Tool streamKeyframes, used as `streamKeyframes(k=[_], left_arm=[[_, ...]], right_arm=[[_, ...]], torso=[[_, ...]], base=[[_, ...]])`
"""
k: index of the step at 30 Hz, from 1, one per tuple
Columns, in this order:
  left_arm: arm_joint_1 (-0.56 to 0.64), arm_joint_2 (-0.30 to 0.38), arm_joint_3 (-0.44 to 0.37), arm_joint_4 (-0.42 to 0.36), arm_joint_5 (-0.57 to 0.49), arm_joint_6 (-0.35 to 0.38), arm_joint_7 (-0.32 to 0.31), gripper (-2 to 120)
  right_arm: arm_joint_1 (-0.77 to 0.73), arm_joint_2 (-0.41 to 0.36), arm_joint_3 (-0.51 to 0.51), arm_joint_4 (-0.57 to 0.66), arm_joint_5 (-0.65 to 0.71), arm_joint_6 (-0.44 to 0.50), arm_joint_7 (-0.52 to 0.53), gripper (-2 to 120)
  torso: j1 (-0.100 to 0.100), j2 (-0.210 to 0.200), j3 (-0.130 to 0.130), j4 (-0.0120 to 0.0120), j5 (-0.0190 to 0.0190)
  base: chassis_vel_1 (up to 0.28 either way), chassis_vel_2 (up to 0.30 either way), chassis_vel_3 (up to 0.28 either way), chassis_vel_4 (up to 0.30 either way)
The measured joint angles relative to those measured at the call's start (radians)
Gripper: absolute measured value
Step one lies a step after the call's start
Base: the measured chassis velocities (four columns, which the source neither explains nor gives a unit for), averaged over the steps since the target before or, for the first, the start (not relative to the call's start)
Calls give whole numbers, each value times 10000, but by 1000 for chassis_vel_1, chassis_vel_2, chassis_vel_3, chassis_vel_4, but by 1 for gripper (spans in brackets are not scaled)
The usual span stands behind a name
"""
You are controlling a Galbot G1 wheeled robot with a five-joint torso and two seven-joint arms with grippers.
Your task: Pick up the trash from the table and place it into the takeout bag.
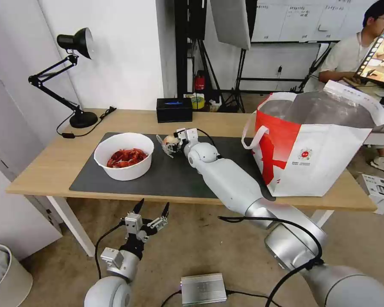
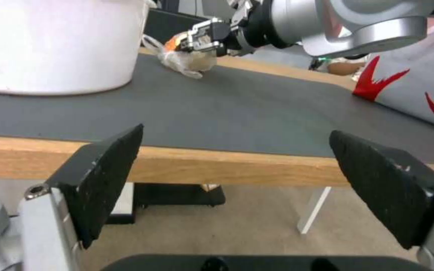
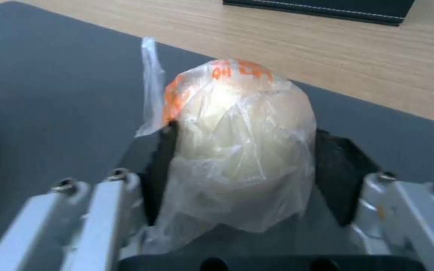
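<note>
L gripper [image 1: 151,209] agape in front of table; R gripper [image 3: 242,165] clamps wrapped lump [image 3: 239,139]; bowl [image 1: 123,155] w/ shells.

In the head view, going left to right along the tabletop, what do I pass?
Black desk lamp → white bowl of crayfish shells → right hand gripping the wrapped beige lump → takeout bag.

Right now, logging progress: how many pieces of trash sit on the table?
2: the bowl of crayfish shells on the mat's left; the wrapped beige lump mid-mat, between the right gripper's fingers.
</note>
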Motion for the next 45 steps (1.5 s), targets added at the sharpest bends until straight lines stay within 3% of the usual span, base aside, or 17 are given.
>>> streamKeyframes(k=[2,7,9,17,34,45], left_arm=[[6,-15,-3,-2,12,0,0,100],[23,-92,32,-2,65,-2,0,100],[31,-157,60,12,105,-10,2,100],[70,-240,66,58,183,-35,13,100],[61,-282,3,69,210,-61,19,100],[-28,-381,57,216,231,-230,23,100]], right_arm=[[2,0,6,0,2,31,8,48],[-65,-3,28,-9,-11,62,17,36],[-140,-5,55,-14,-46,81,24,24],[-254,-11,88,24,-129,118,47,0],[-602,-137,407,1258,-784,373,357,0],[-1382,-1382,202,3161,-1656,1497,680,0]], torso=[[0,0,0,0,0],[0,0,0,0,0],[0,0,0,0,0],[0,0,-1,0,0],[0,0,0,1,-2],[0,0,0,-1,2]], base=[[0,0,0,0],[0,0,0,0],[0,0,0,0],[0,0,0,0],[0,0,0,0],[0,0,0,0]])
